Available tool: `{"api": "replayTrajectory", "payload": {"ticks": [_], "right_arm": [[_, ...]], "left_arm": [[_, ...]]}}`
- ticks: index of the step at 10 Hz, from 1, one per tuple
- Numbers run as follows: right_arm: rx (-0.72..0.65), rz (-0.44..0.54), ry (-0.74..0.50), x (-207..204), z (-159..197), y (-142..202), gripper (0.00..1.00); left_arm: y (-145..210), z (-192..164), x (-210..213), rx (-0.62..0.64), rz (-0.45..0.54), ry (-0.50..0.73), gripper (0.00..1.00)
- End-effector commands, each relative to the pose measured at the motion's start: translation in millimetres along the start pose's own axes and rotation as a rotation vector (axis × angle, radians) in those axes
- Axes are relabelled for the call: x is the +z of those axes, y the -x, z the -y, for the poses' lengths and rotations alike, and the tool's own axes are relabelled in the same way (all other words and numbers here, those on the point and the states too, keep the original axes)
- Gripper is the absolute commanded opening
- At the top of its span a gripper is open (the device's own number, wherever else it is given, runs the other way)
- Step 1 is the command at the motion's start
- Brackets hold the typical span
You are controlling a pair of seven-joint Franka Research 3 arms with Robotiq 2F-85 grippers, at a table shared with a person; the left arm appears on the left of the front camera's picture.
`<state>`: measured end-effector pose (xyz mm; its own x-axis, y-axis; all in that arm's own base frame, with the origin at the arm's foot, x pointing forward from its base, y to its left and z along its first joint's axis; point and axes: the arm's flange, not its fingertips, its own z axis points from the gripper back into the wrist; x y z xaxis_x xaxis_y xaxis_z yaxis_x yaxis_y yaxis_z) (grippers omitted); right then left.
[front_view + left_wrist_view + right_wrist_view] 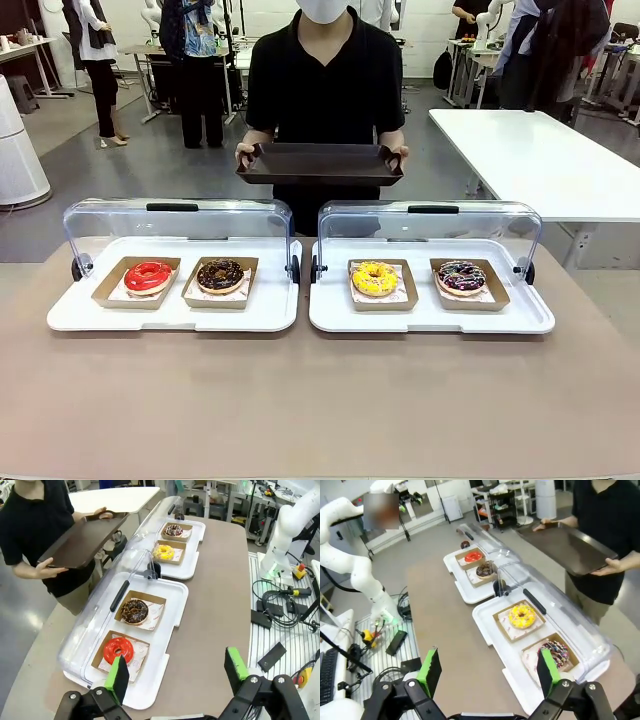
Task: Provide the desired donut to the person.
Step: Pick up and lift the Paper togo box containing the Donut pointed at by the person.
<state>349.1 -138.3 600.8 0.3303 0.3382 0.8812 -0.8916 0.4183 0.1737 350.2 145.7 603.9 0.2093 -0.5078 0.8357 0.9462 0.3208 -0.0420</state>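
**A:** Green pads nearest the lens. How many claws, and how do they stand?

**B:** Two. The left gripper (176,672) has its jaws spread as wide as they go, with nothing between the pads and nothing touched. It hangs over the near end of the table (320,400). The right gripper (488,671) is the same: fully spread, empty, clear of everything.

**A:** Count beyond them?

**B:** Two white trays (170,315) side by side, just apart. Two clear lids (170,222), each with a black handle, both tipped up and back on the far side. Four cardboard boats (103,290), two per tray, each lined with a paper sheet. Four donuts, one per boat.

**A:** The donuts, one by one?

**B:** On the robot's left tray, the outer one is the red-glazed donut (148,275), glossy and plain. Beside it sits the chocolate donut (220,275), dark icing with pale speckles. On the right tray, the inner one is the yellow donut (375,278), bright and lumpy on top. The outer one is the dark sprinkled donut (461,277), with many-coloured bits over a pinkish base. All four lie flat. I cannot tell which one is wanted.

**A:** Far side?

**B:** One person (325,70) in a black T-shirt stands behind the gap between the trays. Their hands (245,153), one at each end, hold a dark brown tray (320,163) level beyond the lids.
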Motion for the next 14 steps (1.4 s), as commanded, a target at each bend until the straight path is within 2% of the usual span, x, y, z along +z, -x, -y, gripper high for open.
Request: {"api": "replayTrajectory", "payload": {"ticks": [1,4,6,7,14], "right_arm": [[-0.002,-0.028,0.040,-7.0,-8.2,2.8,1.00],[0.011,-0.031,0.048,-6.4,-13.3,2.3,1.00],[0.002,-0.064,0.047,-22.1,-17.8,-2.5,1.00],[0.018,-0.019,0.030,-2.5,-10.0,-2.0,1.00],[0.018,-0.019,0.030,-2.5,-10.0,-2.0,1.00]], "left_arm": [[4.0,4.1,-6.0,-0.021,0.018,-0.036,1.00],[1.6,3.3,-8.4,-0.035,0.012,-0.043,1.00],[-2.4,8.8,-18.6,-0.019,-0.007,-0.125,1.00],[-1.0,-0.5,-4.7,-0.004,-0.013,-0.035,1.00],[-1.0,-0.5,-4.7,-0.004,-0.013,-0.035,1.00]]}}
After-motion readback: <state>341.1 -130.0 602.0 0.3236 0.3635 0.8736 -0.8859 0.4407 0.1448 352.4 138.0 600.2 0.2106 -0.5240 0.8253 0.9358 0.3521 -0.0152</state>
